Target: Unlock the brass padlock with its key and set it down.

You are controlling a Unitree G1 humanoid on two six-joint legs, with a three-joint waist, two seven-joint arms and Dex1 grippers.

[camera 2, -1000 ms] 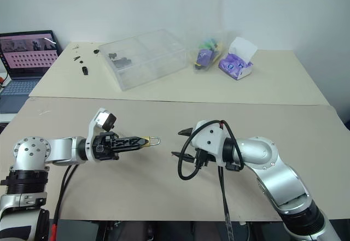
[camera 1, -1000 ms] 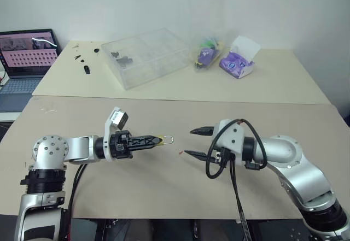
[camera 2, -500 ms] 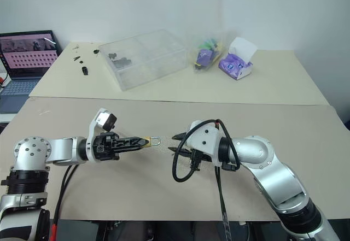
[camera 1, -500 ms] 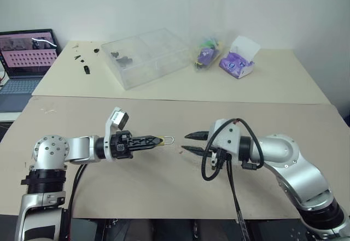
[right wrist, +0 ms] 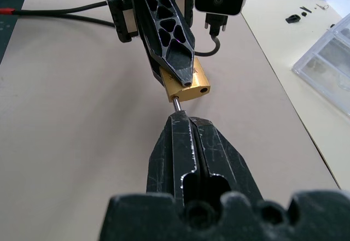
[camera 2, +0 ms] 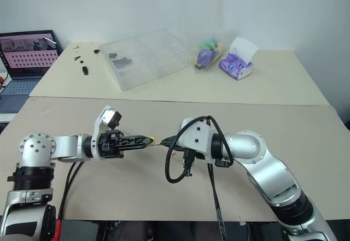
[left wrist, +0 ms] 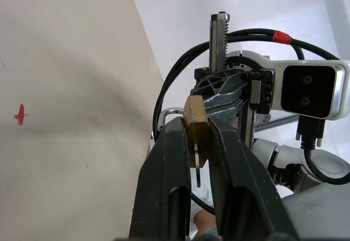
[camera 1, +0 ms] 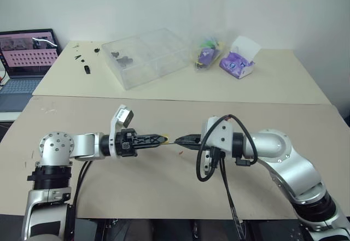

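Note:
The brass padlock hangs a little above the tan table, its golden body clamped between the fingers of my left gripper, which points level toward the right. My right gripper faces it from the other side, shut, with its tips meeting the lock. In the right wrist view a silvery shackle leg runs from the padlock into the closed right gripper. In the left wrist view the key sticks out of the padlock base between my left fingers.
A red speck marks the table just below the grippers. On the far table stand a clear plastic box, a bag of colourful items, a purple tissue box and small black parts. A laptop sits far left. Black cables loop under my right wrist.
My right gripper has moved left to the padlock and closed from wide open to shut on its shackle. The left gripper kept its hold on the lock.

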